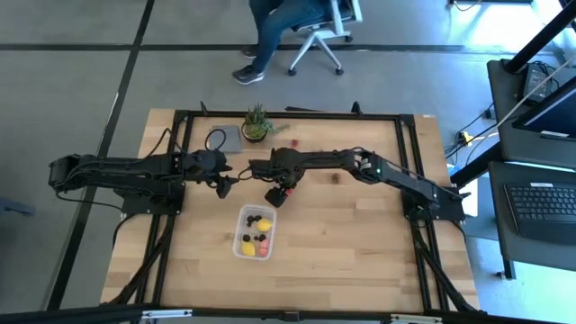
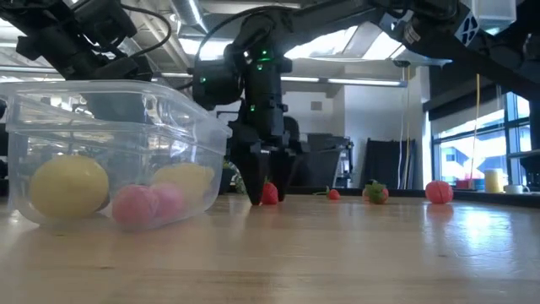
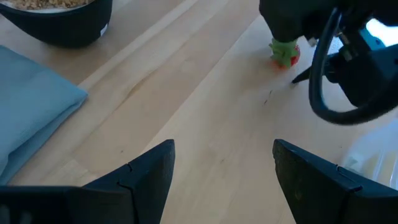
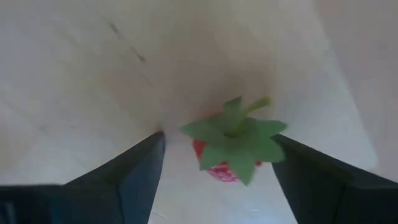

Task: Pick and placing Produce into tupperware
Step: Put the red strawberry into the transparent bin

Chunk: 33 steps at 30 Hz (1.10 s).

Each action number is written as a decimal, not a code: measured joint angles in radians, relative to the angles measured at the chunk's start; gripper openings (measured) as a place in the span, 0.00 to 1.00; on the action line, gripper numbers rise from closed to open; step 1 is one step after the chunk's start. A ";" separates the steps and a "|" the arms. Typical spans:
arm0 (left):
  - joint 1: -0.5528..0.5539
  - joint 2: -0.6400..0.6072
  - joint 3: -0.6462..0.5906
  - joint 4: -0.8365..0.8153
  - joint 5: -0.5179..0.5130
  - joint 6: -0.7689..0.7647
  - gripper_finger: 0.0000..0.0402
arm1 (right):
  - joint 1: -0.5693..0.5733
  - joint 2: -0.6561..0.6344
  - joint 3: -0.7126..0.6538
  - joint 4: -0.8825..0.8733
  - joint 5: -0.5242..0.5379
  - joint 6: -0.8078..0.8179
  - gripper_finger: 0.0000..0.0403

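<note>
Pale butcher-block table (image 1: pixel 360 243), smooth planks w/ fine grain, framed by black rails. Tupperware (image 1: pixel 255 232) is a clear, thin-walled rect. tub w/ rounded corners, no lid, sitting mid-table toward the near edge; inside are round yellow lemon-like pcs, pinkish-red ones and small dark berries. Right gripper (image 4: pixel 214 163) is down at the tabletop just off the tub's far side, dark wedge fingers apart, straddling a strawberry (image 4: pixel 231 149): glossy red, seeded skin, flat green star-shaped leaf cap w/ short stem; whether the fingers touch it can't be told. Left gripper (image 3: pixel 224 163) is over the table's left part, beside the right one, fingers apart, nothing between them. More small red pcs (image 2: pixel 439 192) lie scattered on the far part of the table in the low view. By the far edge: spiky green potted plant (image 1: pixel 257 121) and a flat grey square piece (image 1: pixel 222 139) just beside it. Near strip of the table is bare wood, plenty of room.
</note>
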 joint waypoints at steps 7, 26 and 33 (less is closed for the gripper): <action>0.000 0.000 0.000 0.001 0.000 0.005 0.65 | 0.000 0.007 0.003 0.004 -0.016 0.005 0.54; 0.000 0.000 0.000 0.001 0.000 0.007 0.65 | 0.003 -0.107 0.075 -0.107 0.096 -0.003 0.33; 0.000 0.000 0.000 0.001 0.000 0.008 0.65 | 0.071 -0.244 0.077 0.040 0.065 0.035 0.33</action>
